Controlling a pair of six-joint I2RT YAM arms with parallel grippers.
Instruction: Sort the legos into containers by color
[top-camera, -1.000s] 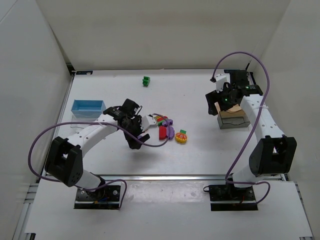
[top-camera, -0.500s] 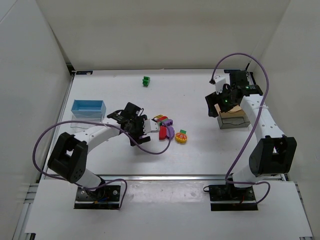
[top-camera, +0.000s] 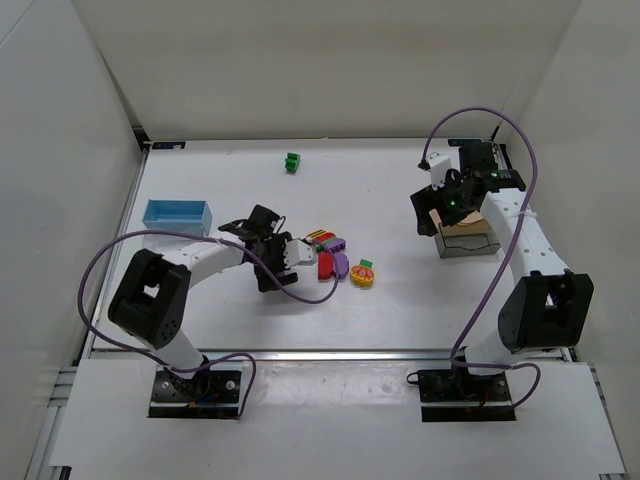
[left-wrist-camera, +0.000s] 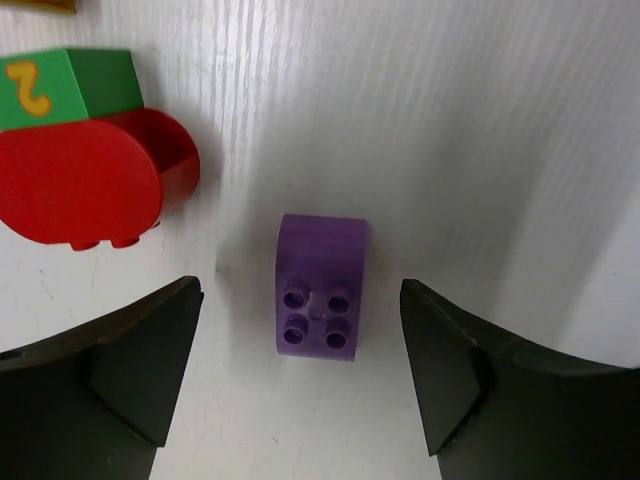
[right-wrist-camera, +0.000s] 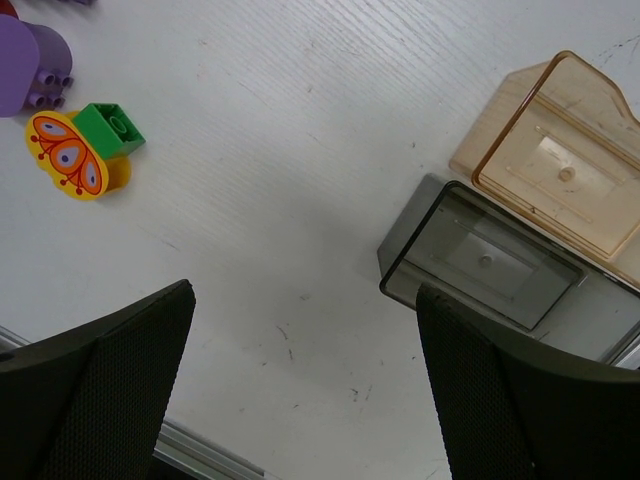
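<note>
A small purple lego (left-wrist-camera: 320, 290) lies studs-up on the table between the fingers of my left gripper (left-wrist-camera: 300, 370), which is open and not touching it. Just left of it sit a red rounded lego (left-wrist-camera: 90, 185) and a green one marked with a yellow 2 (left-wrist-camera: 65, 88). From above, the left gripper (top-camera: 284, 256) is at the left edge of the lego cluster (top-camera: 328, 252). A yellow-orange butterfly lego (right-wrist-camera: 70, 160) carries a green block (right-wrist-camera: 112, 128). My right gripper (right-wrist-camera: 305, 390) hangs open and empty beside the tan container (right-wrist-camera: 560, 150) and the dark-clear container (right-wrist-camera: 480, 255).
A blue container (top-camera: 177, 214) stands at the left side of the table. A lone green lego (top-camera: 292, 161) lies near the back wall. The table's front rail (top-camera: 320, 353) runs in front of the arm bases.
My left gripper has swung in and settled lower at the left edge of the lego cluster, its elbow folding in. The right arm has hardly moved.
</note>
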